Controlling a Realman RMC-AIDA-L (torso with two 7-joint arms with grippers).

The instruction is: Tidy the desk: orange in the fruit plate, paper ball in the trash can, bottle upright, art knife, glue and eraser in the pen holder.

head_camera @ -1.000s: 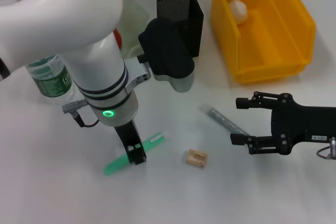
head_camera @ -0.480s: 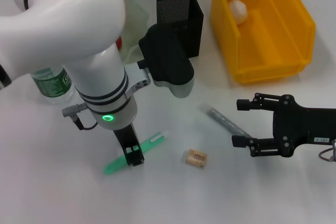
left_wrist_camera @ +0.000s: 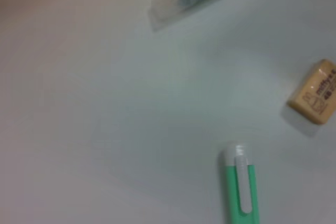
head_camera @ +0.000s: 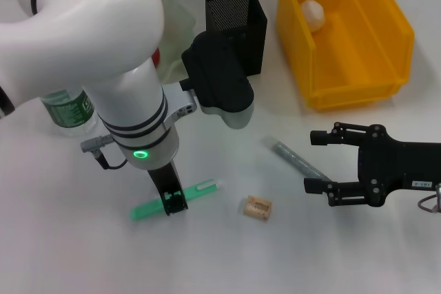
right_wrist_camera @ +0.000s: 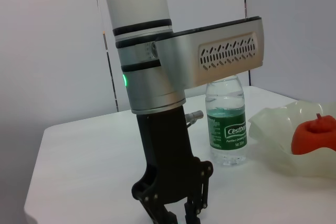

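My left gripper (head_camera: 172, 204) stands straight down on the green art knife (head_camera: 196, 191), which lies flat on the table, and is shut on its middle; the knife's white-clipped end (left_wrist_camera: 240, 184) shows in the left wrist view. The tan eraser (head_camera: 258, 207) lies just right of the knife. The glittery glue stick (head_camera: 293, 157) lies slanted, one end beneath the front finger of my open right gripper (head_camera: 313, 160). The paper ball (head_camera: 312, 13) is in the yellow trash can (head_camera: 386, 39). The bottle (head_camera: 67, 109) stands upright at left. The orange (right_wrist_camera: 315, 135) sits in the fruit plate (right_wrist_camera: 281, 140). The black pen holder (head_camera: 238, 22) stands at the back.
My left arm's large white body (head_camera: 103, 53) hides much of the fruit plate and the back left of the table in the head view. The trash can stands close behind my right gripper.
The art knife has turned slightly flatter under my left gripper, its left end swinging up and its right end down. The left arm shifted a little; the right gripper stayed put.
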